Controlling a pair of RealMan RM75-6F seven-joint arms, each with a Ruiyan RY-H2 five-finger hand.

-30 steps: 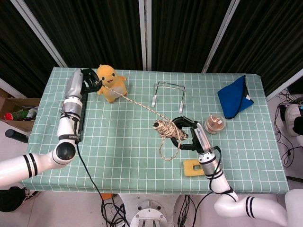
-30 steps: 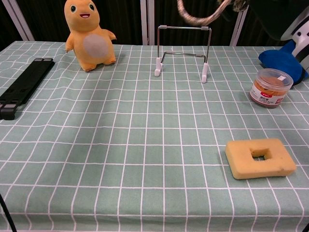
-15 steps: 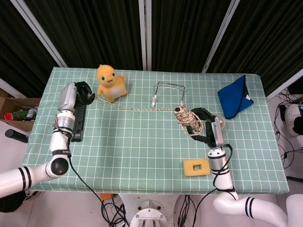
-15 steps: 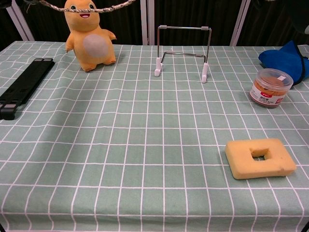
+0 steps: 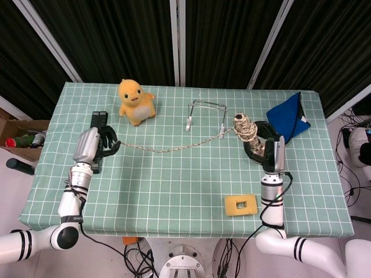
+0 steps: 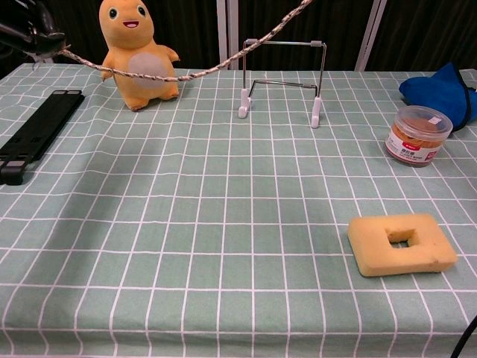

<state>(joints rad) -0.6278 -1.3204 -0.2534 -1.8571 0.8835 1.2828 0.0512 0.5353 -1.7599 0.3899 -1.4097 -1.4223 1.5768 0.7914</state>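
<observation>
Drawn wider apart since a half second ago. Left hand at nine o'clock, fingers pinching the rope end beside the black bar; rope slung across mid-worktop, half paid out; right hand at three o'clock clasping the spool. Open room at six o'clock; wire stand close behind.

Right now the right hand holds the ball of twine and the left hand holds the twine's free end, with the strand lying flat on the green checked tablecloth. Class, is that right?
Not quite. The strand hangs in the air, sagging between left hand and right hand, which holds the ball of twine; the chest view shows it above the green checked tablecloth.
</observation>
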